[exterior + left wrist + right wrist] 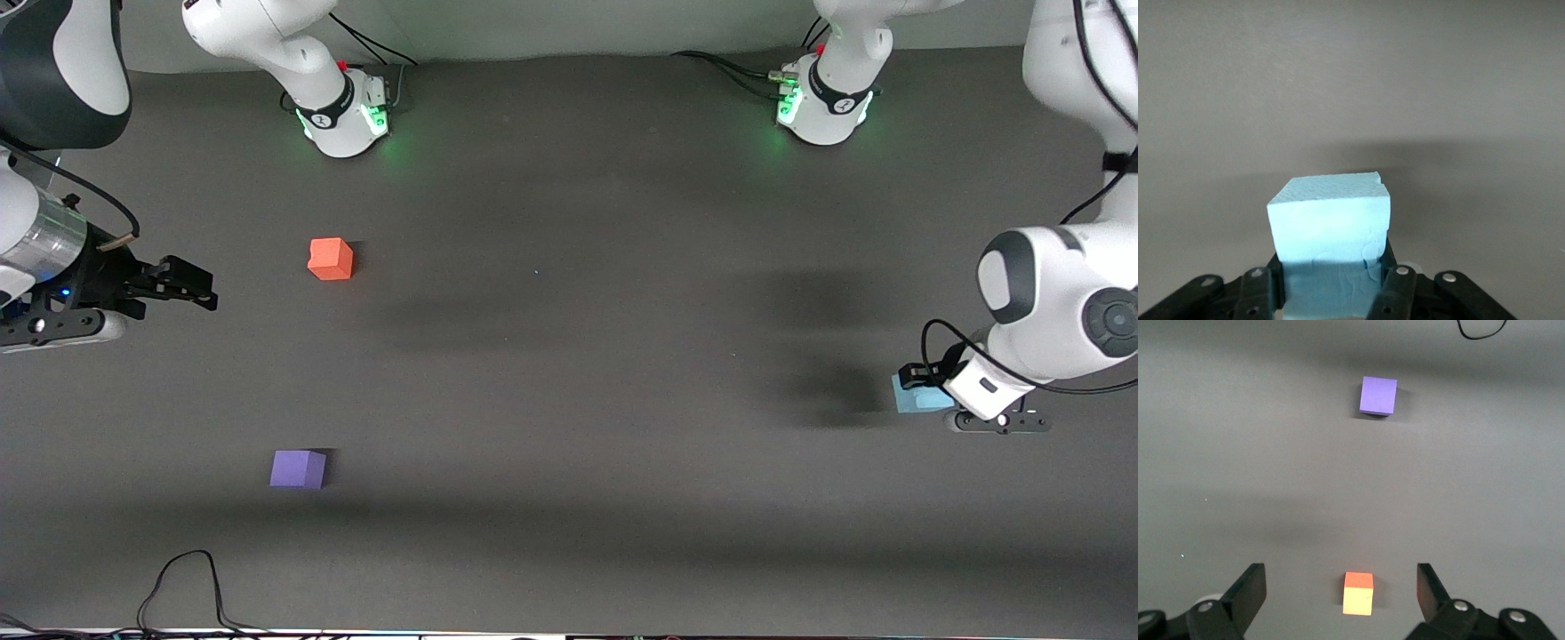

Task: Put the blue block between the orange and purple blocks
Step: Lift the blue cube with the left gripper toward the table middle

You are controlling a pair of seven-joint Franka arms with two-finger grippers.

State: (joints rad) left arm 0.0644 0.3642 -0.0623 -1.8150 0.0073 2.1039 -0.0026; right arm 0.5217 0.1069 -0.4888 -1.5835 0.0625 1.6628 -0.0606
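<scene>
The blue block (916, 397) is above the left arm's end of the table. It fills the lower middle of the left wrist view (1330, 217), with a small nick on one top edge. My left gripper (921, 382) is shut on it, and its fingers (1399, 287) press both sides. The block is clear of the table. The orange block (330, 259) and the purple block (298, 468) sit toward the right arm's end, with the purple one nearer the front camera. My right gripper (197, 289) hangs open and empty beside the orange block. Its wrist view shows both the orange block (1358, 593) and the purple block (1378, 395).
A black cable (182, 582) loops onto the table at the edge nearest the front camera, below the purple block. The two arm bases (347, 111) stand along the table edge farthest from the camera. Bare dark table (569, 373) separates the blue block from the other two.
</scene>
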